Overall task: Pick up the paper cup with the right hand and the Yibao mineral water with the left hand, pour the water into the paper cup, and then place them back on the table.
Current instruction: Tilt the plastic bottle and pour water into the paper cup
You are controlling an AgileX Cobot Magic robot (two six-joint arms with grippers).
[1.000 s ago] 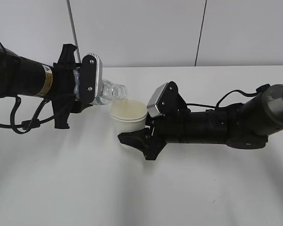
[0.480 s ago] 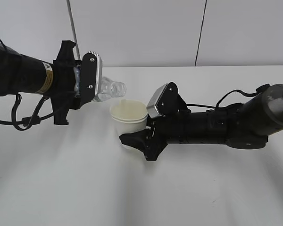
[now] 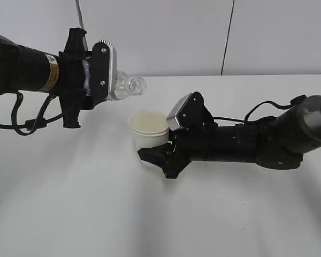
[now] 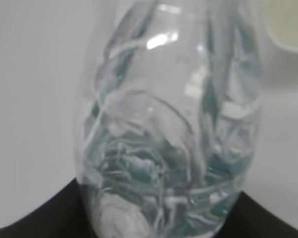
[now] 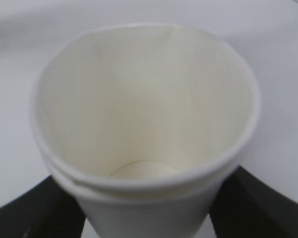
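Note:
My left gripper (image 3: 96,88) is shut on the clear Yibao mineral water bottle (image 3: 125,87), which lies roughly level above the table with its open neck pointing right. The bottle fills the left wrist view (image 4: 169,124). My right gripper (image 3: 156,152) is shut on the cream-white paper cup (image 3: 147,128) and holds it upright, just below and right of the bottle's mouth, apart from it. In the right wrist view the cup (image 5: 144,129) stands between the dark fingers (image 5: 248,203).
The white table (image 3: 150,214) spreads under both arms and meets a white panelled wall (image 3: 171,37) behind. A thin grey pole (image 3: 79,16) rises behind the left arm. A black cable (image 3: 27,134) hangs from the left arm.
The left arm has lifted the bottle and tipped its neck back toward level, away from the cup's rim. The cup and right arm have shifted only slightly.

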